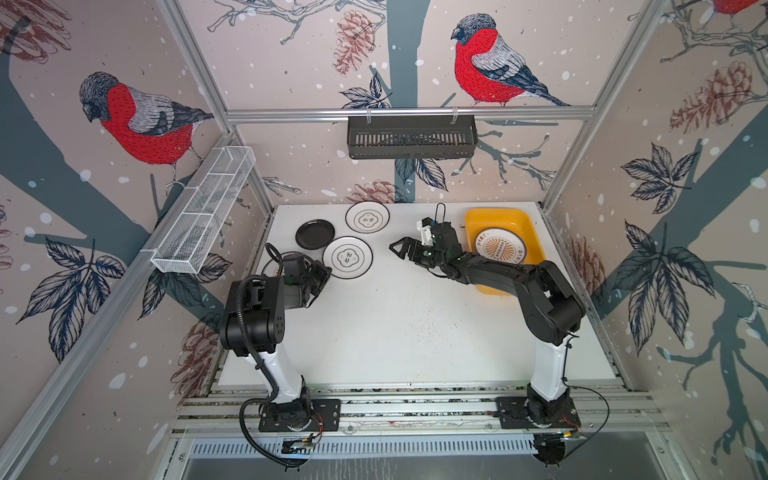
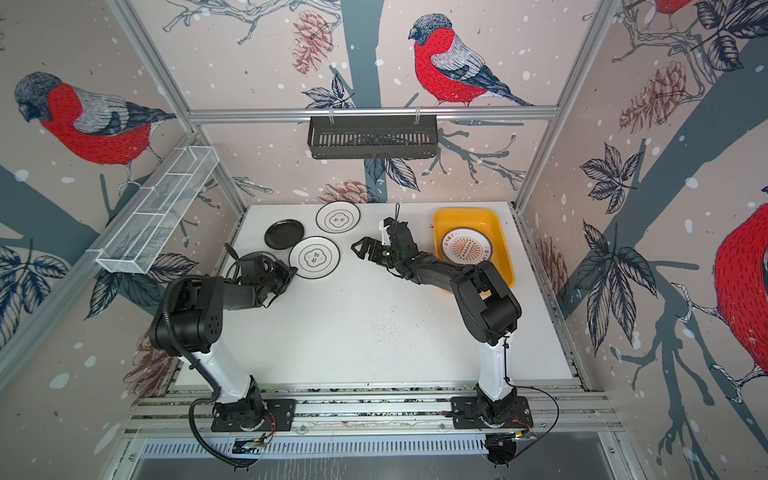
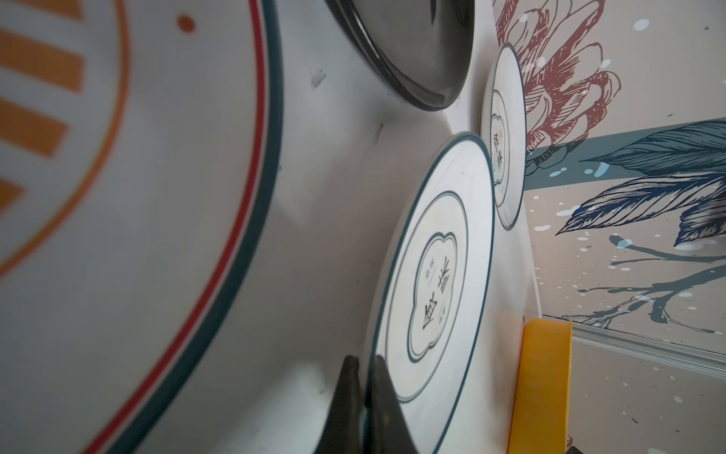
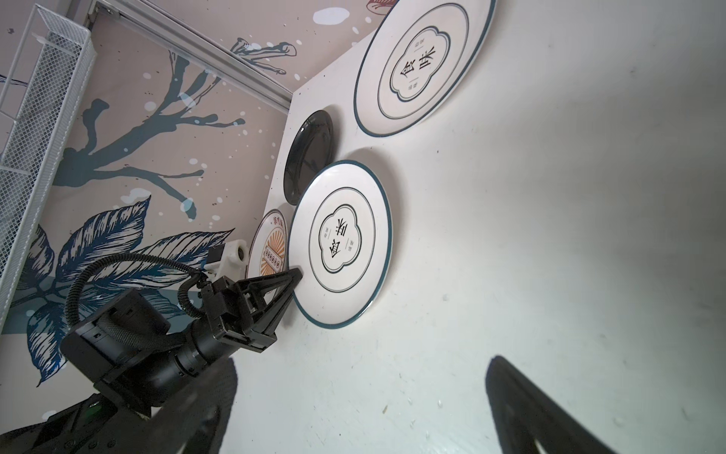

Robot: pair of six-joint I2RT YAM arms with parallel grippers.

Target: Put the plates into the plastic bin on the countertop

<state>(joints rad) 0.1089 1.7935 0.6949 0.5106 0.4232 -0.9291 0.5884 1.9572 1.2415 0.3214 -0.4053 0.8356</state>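
My left gripper [image 3: 365,373] is shut on the rim of the nearer white plate with a black quatrefoil emblem [image 1: 347,257], pinching its edge nearest the arm [image 4: 296,275]. A second emblem plate [image 1: 367,217] lies at the back of the countertop [image 1: 395,324], and a small black plate [image 1: 315,234] lies to the left of both. A sunburst plate [image 3: 118,157] lies partly under the left arm. Another sunburst plate [image 1: 500,249] lies in the yellow plastic bin [image 1: 494,218] at the back right. My right gripper [image 1: 397,248] hangs open and empty between the plates and the bin, above bare countertop [image 4: 361,401].
A black slotted basket [image 1: 411,137] hangs on the back rail. A white wire mesh rack [image 1: 203,212] is fixed to the left frame. The right arm's forearm [image 1: 490,272] crosses over the bin's near end. Aluminium framing [image 1: 415,399] edges the front.
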